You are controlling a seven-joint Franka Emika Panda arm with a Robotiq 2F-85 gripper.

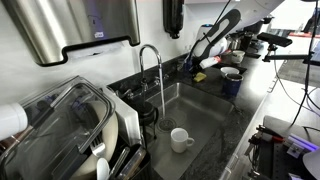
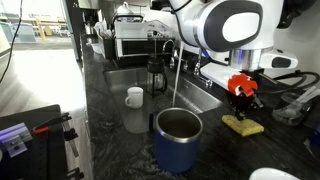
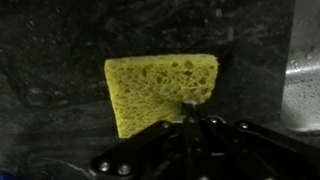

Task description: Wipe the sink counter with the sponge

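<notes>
The yellow sponge (image 3: 160,90) lies flat on the dark speckled sink counter (image 3: 50,60). It also shows in both exterior views (image 2: 243,125) (image 1: 200,76), beside the steel basin. My gripper (image 3: 185,108) is shut, its closed fingertips at the sponge's near edge, seen from directly above. In an exterior view the gripper (image 2: 245,103) points down just over the sponge. I cannot tell whether the tips pinch the sponge or only touch it.
A blue metal cup (image 2: 177,140) stands on the counter (image 2: 110,120) near the sponge. A white mug (image 1: 180,139) sits in the steel basin (image 1: 200,105) under the faucet (image 1: 152,60). A dish rack (image 1: 70,130) stands beside the sink.
</notes>
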